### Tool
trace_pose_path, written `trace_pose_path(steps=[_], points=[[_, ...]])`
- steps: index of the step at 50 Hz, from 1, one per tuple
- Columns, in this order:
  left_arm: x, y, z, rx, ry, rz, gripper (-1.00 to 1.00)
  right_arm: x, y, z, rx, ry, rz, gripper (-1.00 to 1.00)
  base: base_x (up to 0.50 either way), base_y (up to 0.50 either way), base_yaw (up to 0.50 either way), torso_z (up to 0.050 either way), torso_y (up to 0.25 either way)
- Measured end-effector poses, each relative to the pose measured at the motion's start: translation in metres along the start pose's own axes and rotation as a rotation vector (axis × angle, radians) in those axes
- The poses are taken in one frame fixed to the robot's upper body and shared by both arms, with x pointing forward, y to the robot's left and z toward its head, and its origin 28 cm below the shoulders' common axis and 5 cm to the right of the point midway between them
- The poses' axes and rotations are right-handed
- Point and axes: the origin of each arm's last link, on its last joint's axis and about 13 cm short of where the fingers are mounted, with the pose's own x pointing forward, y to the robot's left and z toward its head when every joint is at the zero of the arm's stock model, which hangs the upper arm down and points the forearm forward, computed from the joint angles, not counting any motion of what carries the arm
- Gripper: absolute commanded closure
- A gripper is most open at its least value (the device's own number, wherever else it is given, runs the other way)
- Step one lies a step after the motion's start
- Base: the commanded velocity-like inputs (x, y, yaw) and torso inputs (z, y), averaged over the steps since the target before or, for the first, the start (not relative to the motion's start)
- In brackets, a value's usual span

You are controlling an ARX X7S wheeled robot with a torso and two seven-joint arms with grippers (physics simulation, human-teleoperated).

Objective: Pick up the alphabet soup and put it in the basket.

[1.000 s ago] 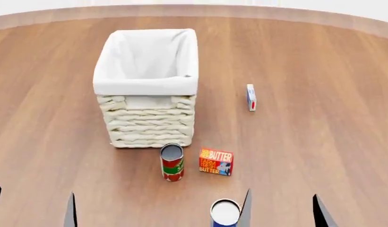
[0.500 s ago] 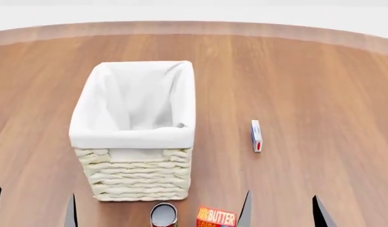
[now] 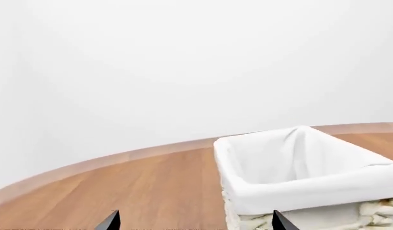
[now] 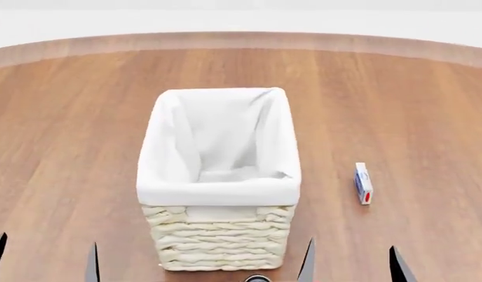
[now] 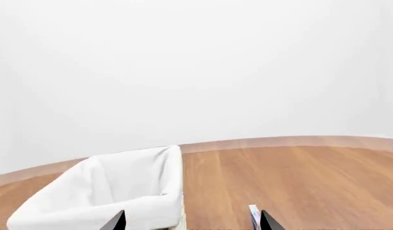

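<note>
The cream wicker basket [image 4: 217, 241] with its white cloth lining stands in the middle of the brown table in the head view. It also shows in the left wrist view [image 3: 298, 172] and in the right wrist view [image 5: 113, 196]. The alphabet soup is out of view. My left gripper [image 4: 45, 261] is open and empty at the bottom left of the head view; in the left wrist view [image 3: 195, 221] only its two tips show. My right gripper [image 4: 350, 264] is open and empty at the bottom right, just right of the basket's near corner; its tips show in the right wrist view [image 5: 192, 221].
A small white box with blue and red print [image 4: 363, 183] lies on the table to the right of the basket; it also shows in the right wrist view [image 5: 253, 214]. A dark can top [image 4: 257, 278] peeks in at the bottom edge. The table's curved far edge [image 4: 241, 40] runs across the top.
The head view has tilted up and shifted: the basket has slid down and to the right in the picture, and the cans and the butter box have dropped out of the bottom edge.
</note>
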Motion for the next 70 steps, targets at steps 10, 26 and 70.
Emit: trace_pose_path(steps=[10,26,70], points=[[0.0,0.0,-0.001,0.002,0.005,-0.001,-1.0,0.0,0.0,-0.001,-0.001,0.003,-0.002,-1.0,0.0,0.5,0.0,0.0,0.0],[0.0,0.0,-0.002,0.007,0.011,-0.001,-1.0,0.0,-0.001,-0.001,0.012,0.002,-0.002,-1.0,0.0,0.21,0.0,0.0,0.0],[0.001,0.002,-0.005,0.015,0.021,0.02,-1.0,0.035,-0.056,0.054,-0.148,-0.064,0.001,-1.0,0.0,0.0,0.0,0.0,0.0]])
